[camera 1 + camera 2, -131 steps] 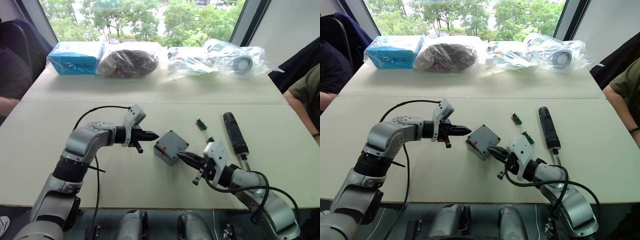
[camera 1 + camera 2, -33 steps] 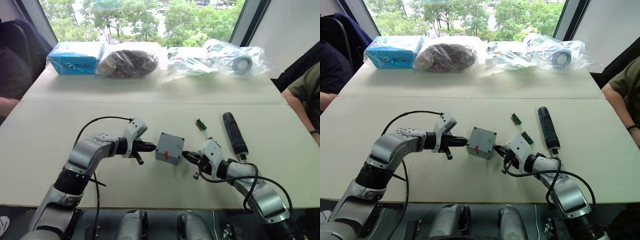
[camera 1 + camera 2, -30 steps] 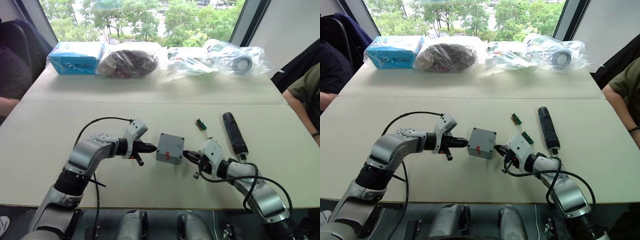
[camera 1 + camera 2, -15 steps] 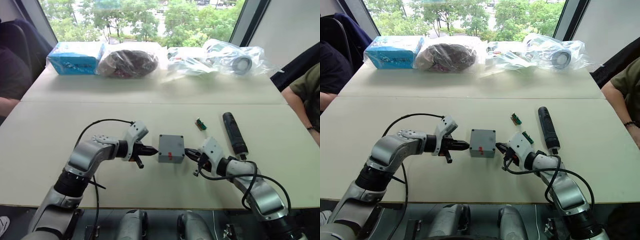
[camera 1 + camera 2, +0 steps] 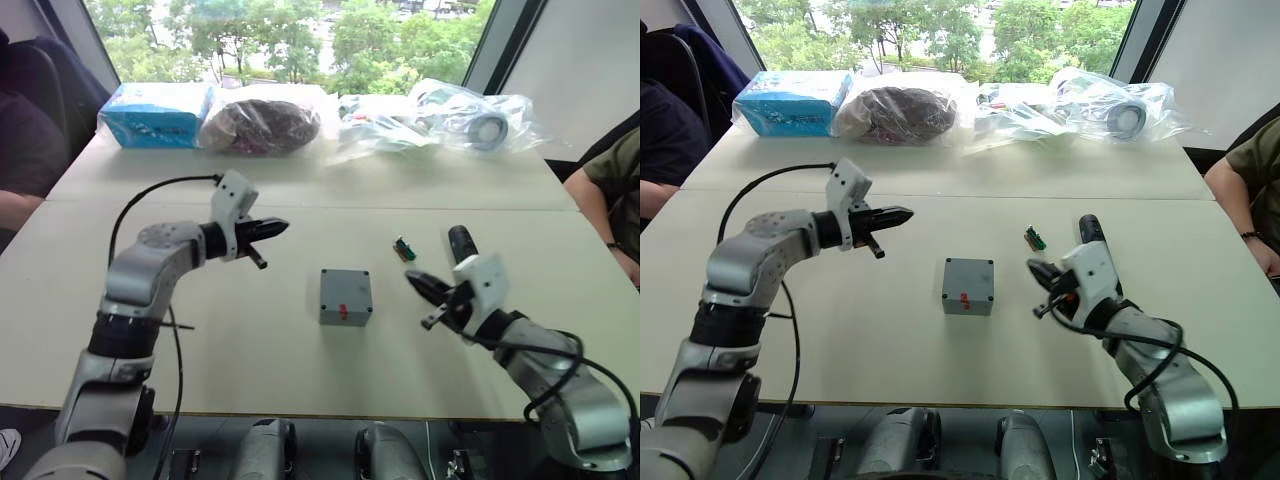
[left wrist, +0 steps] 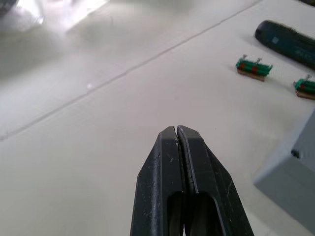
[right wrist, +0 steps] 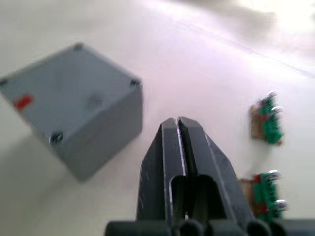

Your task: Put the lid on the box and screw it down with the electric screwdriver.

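Green trees fill the window behind a pale surface (image 5: 250, 340), and along its far side lie a blue packet (image 5: 155, 101), a dark bundle in plastic (image 5: 270, 124) and clear bags of parts (image 5: 440, 118). A person's arm (image 5: 612, 195) shows at the right edge of the head views.

Near the middle of the surface sits the box (image 5: 345, 296), grey and square, with its lid (image 5: 970, 273) already on top and a red mark (image 5: 343, 309) on the side facing the robot. Nothing touches it.

The left hand (image 5: 278, 226) is raised above the surface, well apart from the box and on its far left side; in the left wrist view its fingers (image 6: 170, 162) are pressed together and hold nothing. The right hand (image 5: 415, 282) hovers to the right of the box, near it but clear of it, its fingers (image 7: 172, 157) likewise pressed together and empty.

Behind the right hand lies the electric screwdriver (image 5: 461, 240), partly hidden by that hand. A small green connector (image 5: 403, 248) lies just left of the screwdriver, and the right wrist view shows a second green connector (image 7: 263, 191) close by.
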### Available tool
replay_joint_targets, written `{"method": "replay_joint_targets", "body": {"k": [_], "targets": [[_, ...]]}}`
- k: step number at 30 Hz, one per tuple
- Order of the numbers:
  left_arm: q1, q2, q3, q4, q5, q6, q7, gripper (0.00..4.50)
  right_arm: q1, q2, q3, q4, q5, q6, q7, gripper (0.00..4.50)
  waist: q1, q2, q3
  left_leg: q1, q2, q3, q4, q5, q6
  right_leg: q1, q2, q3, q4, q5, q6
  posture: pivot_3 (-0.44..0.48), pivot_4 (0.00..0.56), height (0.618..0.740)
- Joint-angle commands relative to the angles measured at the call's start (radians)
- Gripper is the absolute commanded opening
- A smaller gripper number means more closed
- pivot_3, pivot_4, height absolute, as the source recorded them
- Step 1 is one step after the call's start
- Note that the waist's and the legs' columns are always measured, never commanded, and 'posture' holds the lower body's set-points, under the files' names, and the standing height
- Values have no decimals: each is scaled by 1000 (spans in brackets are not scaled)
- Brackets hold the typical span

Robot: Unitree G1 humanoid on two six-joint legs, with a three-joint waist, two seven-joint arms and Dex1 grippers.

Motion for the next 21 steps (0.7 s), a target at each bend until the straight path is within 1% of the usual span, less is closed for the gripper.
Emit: {"method": "replay_joint_targets", "body": {"k": [1, 2, 3, 4, 5, 6, 7, 9, 11, 12, 18, 19, 21], "targets": [[-83, -13, -39, -10, -41, 16, -73, 0, 19, 7, -118, -29, 56, 33, -54, 18, -4, 0, 0, 0, 0, 0, 0, 0, 0, 0, 0, 0, 0, 0, 0, 0, 150, 740], [-79, 14, -105, -52, -6, -14, -118, 0, 35, 0, -131, -20, 42, 31, -64, 18, -8, 0, 0, 0, 0, 0, 0, 0, 0, 0, 0, 0, 0, 0, 0, 0, 150, 740], [-73, 35, -152, -89, 15, -45, -159, 0, 47, -7, -136, -10, 27, 32, -76, 257, -10, 0, 0, 0, 0, 0, 0, 0, 0, 0, 0, 0, 0, 0, 0, 0, 150, 740], [-73, 38, -172, -122, 4, -32, -173, 0, 64, -15, -146, -4, 28, 33, -72, 523, -13, 1, 0, 0, 0, 1, -1, 0, 0, 0, 1, 0, 0, 0, 0, 0, 150, 740], [-76, 30, -169, -139, -21, -12, -176, 0, 84, -33, -140, 0, 24, 33, -59, 696, -13, 1, 0, 1, 0, 1, -1, 0, 0, -1, 1, 1, 0, 0, 0, 0, 150, 740], [-78, 25, -168, -156, -42, 6, -182, 0, 98, -46, -136, 8, 16, 35, -55, 1201, -12, 1, 0, 0, 1, 1, -1, 0, 0, -1, 2, 1, 0, 0, 0, 0, 150, 740], [-73, 25, -172, -182, -55, 17, -189, 0, 111, -52, -140, 10, 28, 45, -48, 1567, -12, 1, 0, 0, 1, 1, -1, 0, -1, -2, 2, 1, 0, 0, 0, 0, 150, 740], [-47, 55, -197, -245, -69, 19, -234, 0, 115, -70, -135, 19, 35, 62, -44, 2408, -15, 1, 0, 0, 1, 1, -1, 0, 0, -2, 2, 1, 0, 0, 0, 0, 150, 740], [-29, 77, -214, -285, -77, 19, -263, 0, 105, -78, -129, 29, 48, 82, -41, 3024, -15, 1, 0, 1, 2, 1, -1, 0, 0, -2, 2, 1, 1, 0, 0, 0, 150, 740], [-20, 85, -220, -302, -78, 17, -272, 0, 92, -79, -124, 40, 51, 89, -42, 3453, -14, 1, 0, 1, 2, 1, -1, 0, 0, -2, 2, 1, 1, 0, 0, 0, 150, 740], [-2, 122, -246, -346, -61, 39, -267, 0, 31, -85, -89, 110, 46, 94, -31, 3453, -7, 1, 0, 1, 1, 0, -1, 0, 0, -1, 2, 1, 0, -1, 0, 0, 150, 740], [3, 135, -256, -349, -43, 22, -266, 0, 22, -86, -80, 121, 39, 88, -30, 3453, -7, 1, 0, 1, 1, 0, -1, 0, 0, -1, 2, 1, 0, -1, 0, 0, 150, 740], [11, 139, -249, -358, -46, 21, -254, 0, 2, -88, -55, 147, 24, 72, -24, 2970, -10, 1, 0, 1, 1, 0, -1, 0, 0, -1, 2, 2, 0, -1, 0, 0, 150, 740]]}}
